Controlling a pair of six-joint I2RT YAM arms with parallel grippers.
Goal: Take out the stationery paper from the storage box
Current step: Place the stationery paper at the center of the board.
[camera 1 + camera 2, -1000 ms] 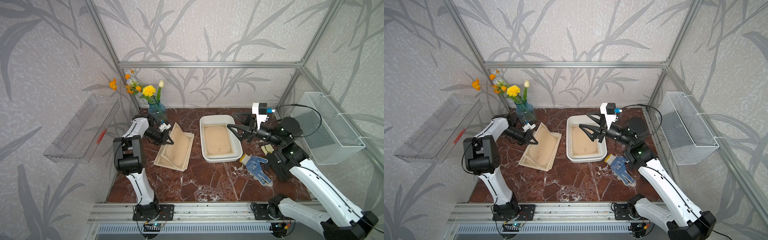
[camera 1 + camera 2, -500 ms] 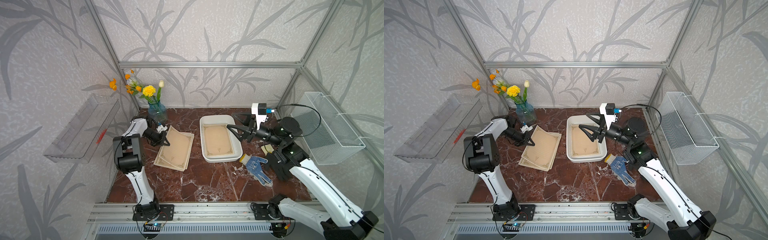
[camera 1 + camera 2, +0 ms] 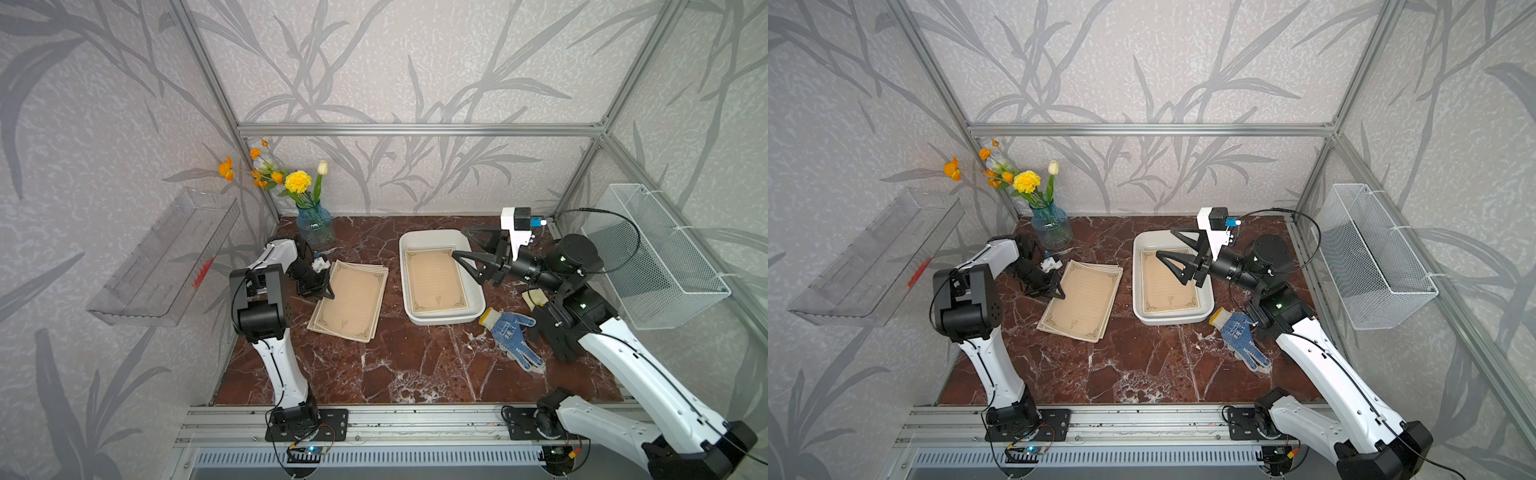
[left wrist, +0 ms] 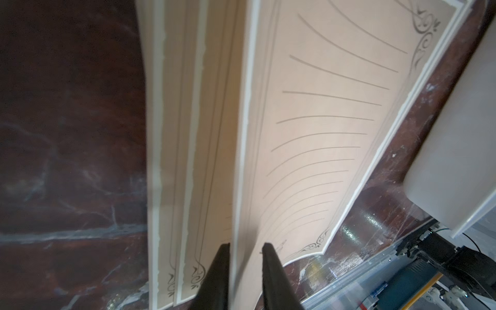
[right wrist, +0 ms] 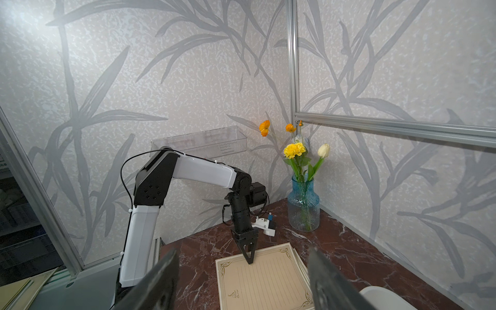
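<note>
The left gripper [image 4: 245, 245] has its jaws only narrowly parted. The edge of the top sheet runs through the gap with no pinch showing, so I judge it holds nothing. In both top views it sits left of centre on the marble table [image 3: 395, 365]. Right of centre is the storage box [image 3: 440, 320], and the right gripper [image 3: 458, 242] hovers over its right rim, spread wide and empty. The stationery paper [image 3: 351, 297] lies mostly as a fanned pile left of the box. A remaining sheet [image 3: 436, 280] lies flat on the box floor; I cannot tell whether more lie under it.

Two risks stand out. If the left arm pulls away while the edge is between its jaws, it could drag the pile askew. A flat sheet also gives the right fingers no lip, so they could crease it or shove the glossy box.
</note>
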